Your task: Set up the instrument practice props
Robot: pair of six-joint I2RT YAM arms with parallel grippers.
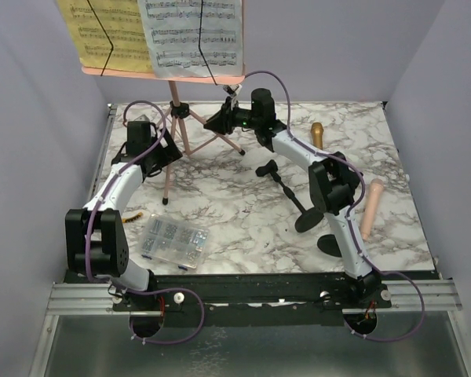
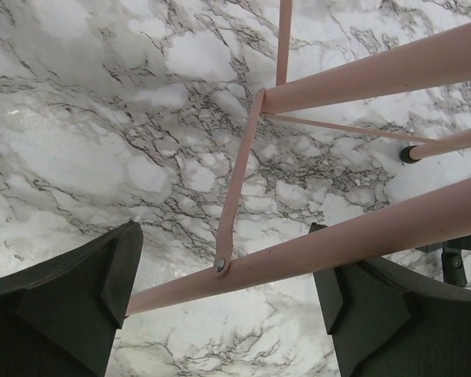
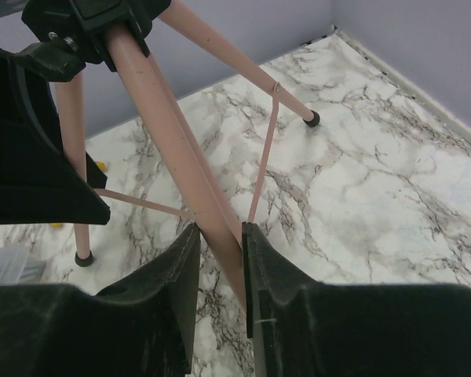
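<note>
The pink music rack [image 1: 118,71] stands at the back on its tripod, with a yellow page [image 1: 102,31] and a white page [image 1: 192,35] on it. My right gripper [image 1: 220,122] is shut on one pink tripod leg [image 3: 180,149]; its pads [image 3: 261,259] press both sides. My left gripper [image 1: 162,151] is open around another leg [image 2: 361,236], which crosses between the fingers [image 2: 102,283]. A gold microphone [image 1: 317,133] and a pink microphone [image 1: 370,208] lie at the right. One black mic holder [image 1: 286,188] lies on its side. Only the second holder's round base [image 1: 330,245] shows.
A clear box of screws [image 1: 173,242] sits at the front left, with yellow-handled pliers [image 1: 133,218] beside it. Lilac-grey walls close in the marble table [image 1: 243,228] on three sides. The tripod's other feet [image 3: 312,120] rest on the table.
</note>
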